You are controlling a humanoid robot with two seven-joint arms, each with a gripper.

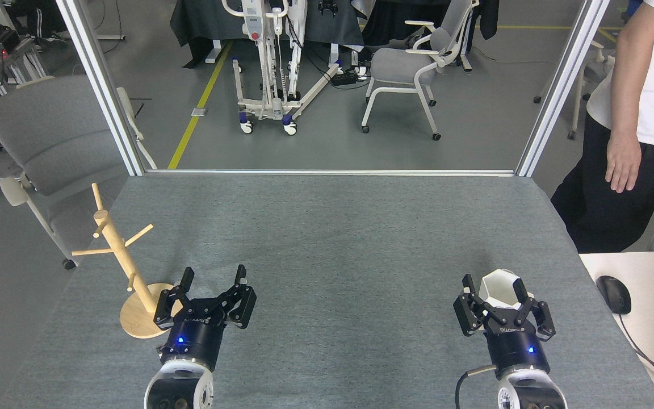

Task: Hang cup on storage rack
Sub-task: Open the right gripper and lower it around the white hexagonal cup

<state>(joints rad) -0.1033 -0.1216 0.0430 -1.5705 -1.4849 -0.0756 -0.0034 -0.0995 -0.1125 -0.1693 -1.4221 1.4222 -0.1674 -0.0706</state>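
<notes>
Right jaws (498, 291): wide open and holding nothing, above the cup (500, 287) and just short of it.
Left jaws (213, 279): spread wide apart and holding nothing, just beside the round base of the storage rack (118, 244).
Cup position: below and beyond the right fingers, upright or nearly so, rim uppermost, at the near right of the tabletop (338, 238); its base rests on the cloth.
Rack position: near left of the tabletop, post leaning slightly in this view, pegs angled upward, all bare; well apart from the cup.
Handling: probably light and rigid; matte surface should give fair friction, but the angled facets could let it twist in a loose grip. Likely brittle if dropped.
Where to hold: across two opposite flat facets, low on the body, leaving the rim free.
Handle: none visible from here.
</notes>
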